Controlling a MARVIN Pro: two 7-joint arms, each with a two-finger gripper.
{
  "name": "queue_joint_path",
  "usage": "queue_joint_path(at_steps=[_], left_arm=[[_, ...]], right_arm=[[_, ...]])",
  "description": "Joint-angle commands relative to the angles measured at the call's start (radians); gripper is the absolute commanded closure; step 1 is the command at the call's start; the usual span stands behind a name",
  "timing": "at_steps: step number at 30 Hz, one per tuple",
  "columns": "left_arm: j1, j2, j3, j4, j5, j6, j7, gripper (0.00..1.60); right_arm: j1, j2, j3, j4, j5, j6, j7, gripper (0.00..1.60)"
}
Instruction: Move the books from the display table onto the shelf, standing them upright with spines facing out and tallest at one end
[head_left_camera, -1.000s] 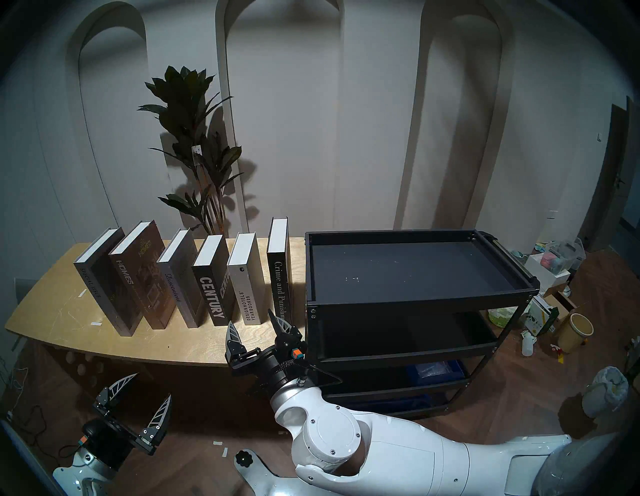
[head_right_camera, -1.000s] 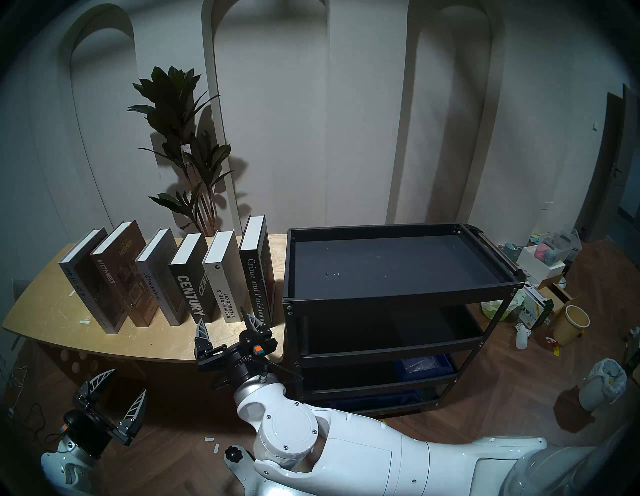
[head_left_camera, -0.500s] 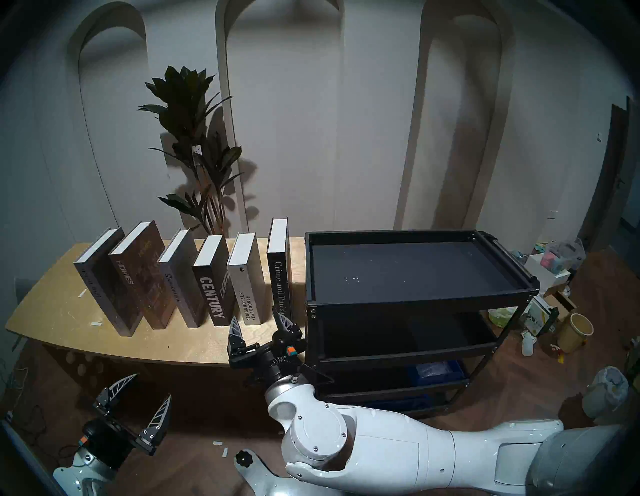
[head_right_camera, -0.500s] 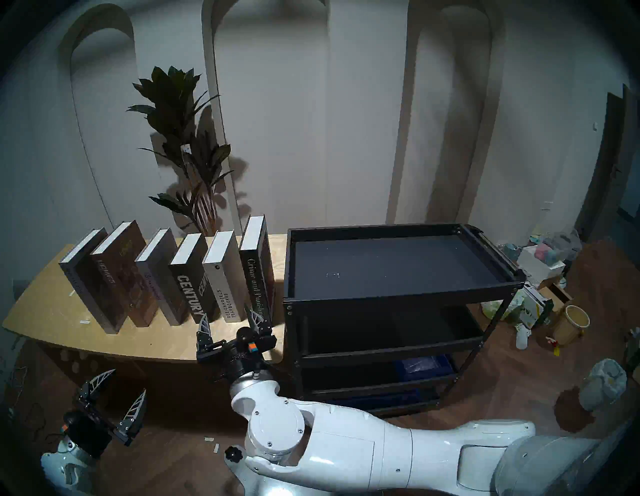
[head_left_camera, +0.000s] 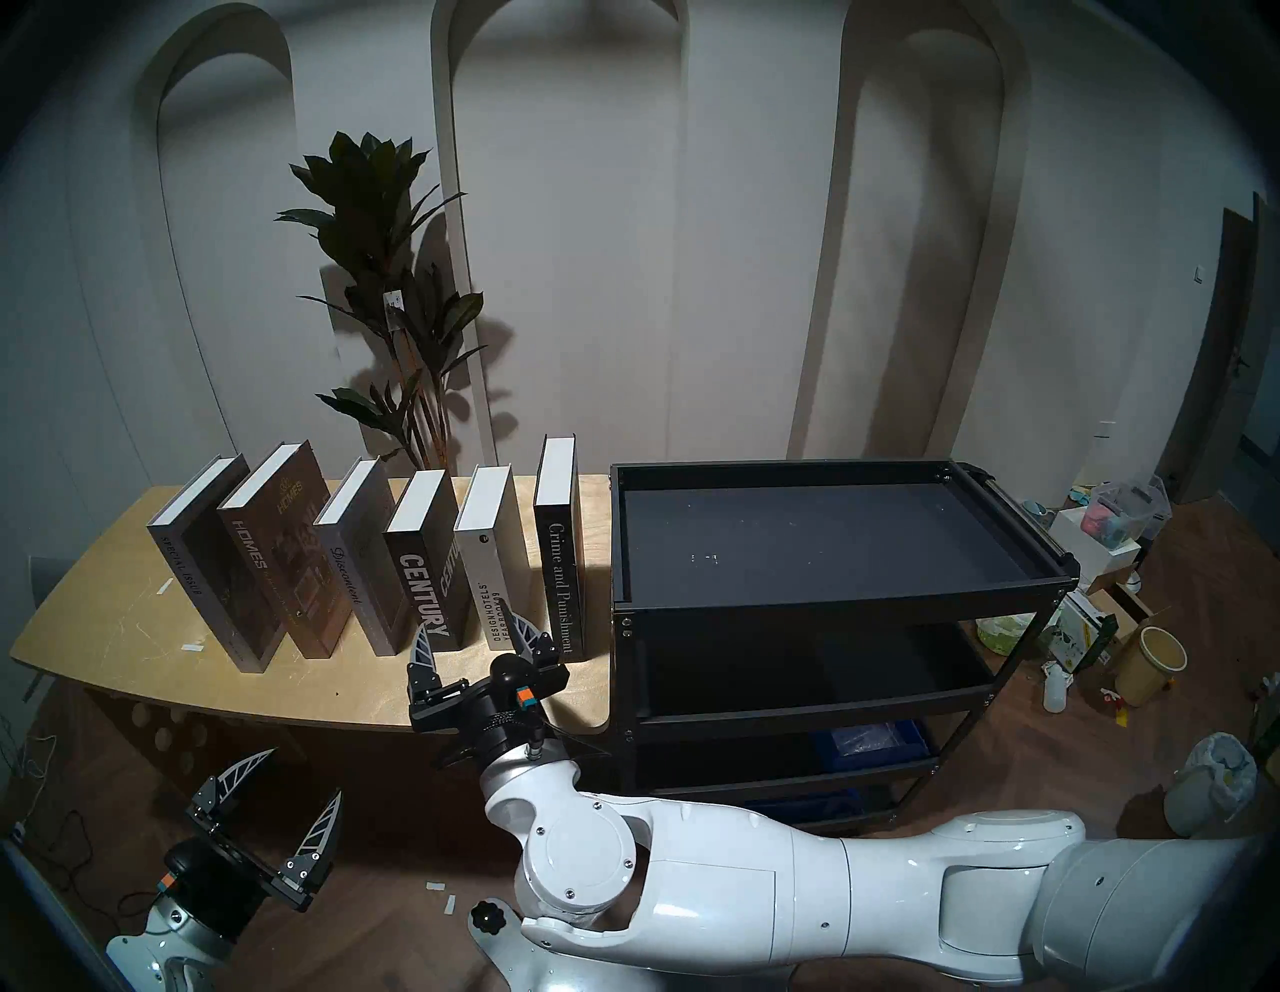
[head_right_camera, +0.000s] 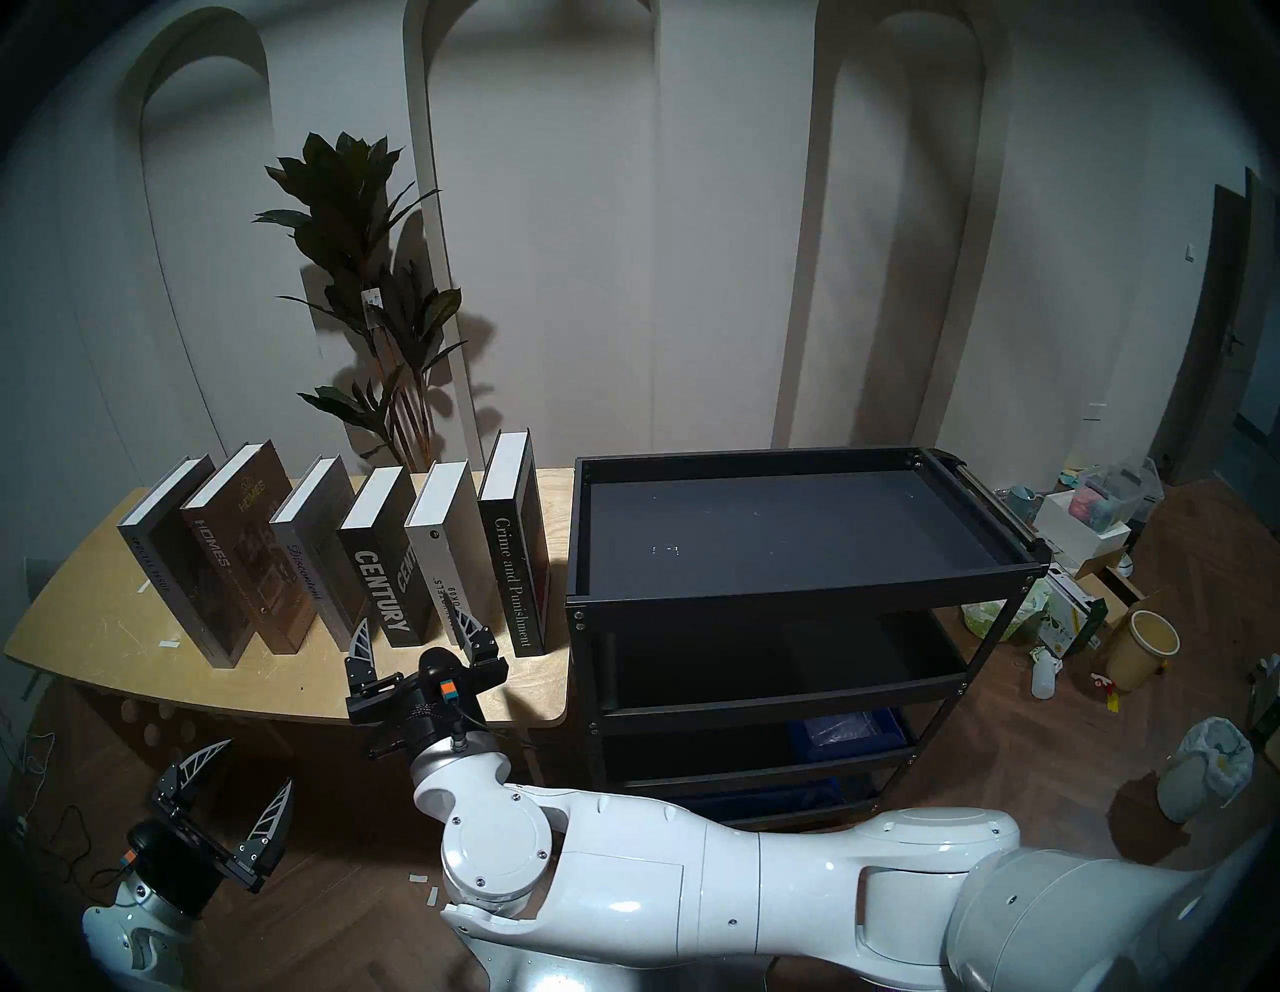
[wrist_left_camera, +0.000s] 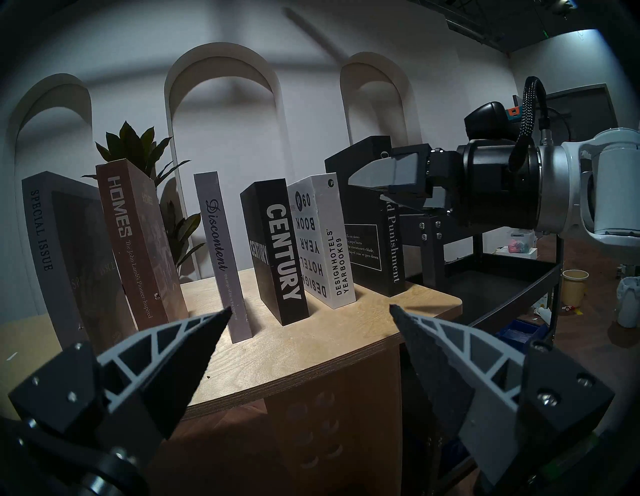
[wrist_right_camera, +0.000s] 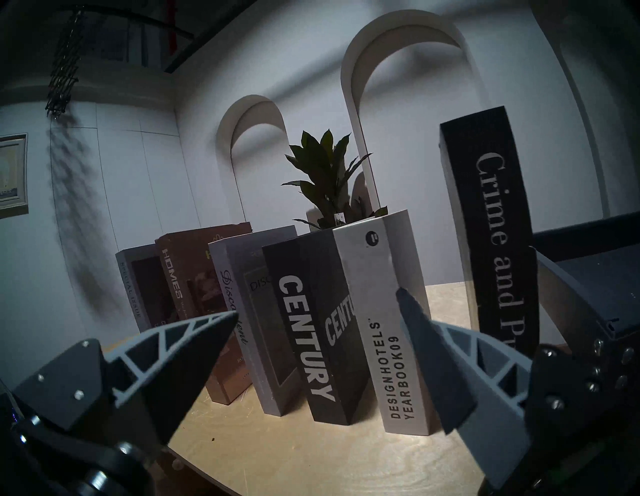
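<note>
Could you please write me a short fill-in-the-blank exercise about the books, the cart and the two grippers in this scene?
1. All ___ books stand on the plywood table.
2. The book nearest the black cart is titled ___.
3. The right gripper has its jaws ___.
4. The cart's top tray holds ___ books.

Answers: six; Crime and Punishment; open; no

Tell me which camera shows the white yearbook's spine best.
The right wrist view: the white yearbook stands close, its spine lettering whole. The left wrist view shows it smaller; in both head views the right gripper partly covers it.
</note>
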Motion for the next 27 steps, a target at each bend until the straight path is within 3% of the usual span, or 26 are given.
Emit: queue_joint_path(at_steps=[1,15,27], left_arm=[[-0.002,0.002,0.0,-0.007,-0.001,-0.002,-0.001,0.0],[-0.004,0.002,0.0,-0.005,-0.001,-0.002,-0.001,0.0],[-0.004,0.002,0.0,-0.005,-0.001,-0.003,-0.002,0.0]], right_arm=[[0.062,-0.114,-0.029,0.051,-0.007,-0.016,-0.021,0.0],[0.112,-0.236,-0.086,0.2,0.014,-0.034,-0.108,0.0],[0.149,-0.345,-0.103,0.32,0.079,-0.065,-0.219,0.0]])
